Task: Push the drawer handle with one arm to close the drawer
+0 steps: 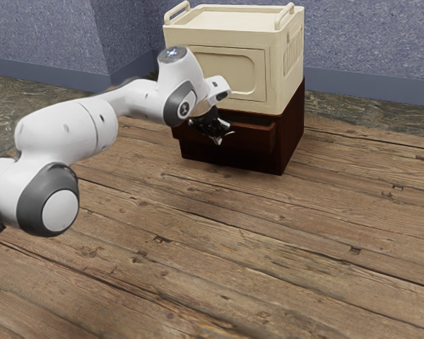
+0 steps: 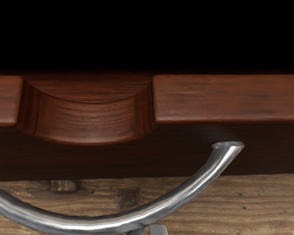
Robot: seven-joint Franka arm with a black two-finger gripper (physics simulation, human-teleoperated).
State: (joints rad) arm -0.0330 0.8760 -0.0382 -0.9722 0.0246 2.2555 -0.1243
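My white arm (image 1: pixel 67 131) reaches across a plank floor (image 1: pixel 219 233), its capped joint bearing a mark too small to read. My pincer (image 1: pixel 213 128), wide or narrow I cannot tell, angles down at the curved metal handle (image 2: pixel 88 224) fronting a drawer (image 2: pixel 230 98) jutting from a red-brown cabinet (image 1: pixel 291 131). A cream chest (image 1: pixel 286 70) sits on top; blue walls (image 1: pixel 367 46) rise behind.

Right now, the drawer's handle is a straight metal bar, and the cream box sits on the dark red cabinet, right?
The handle is curved, not straight, as the wrist view shows; the cream box does sit on the cabinet.
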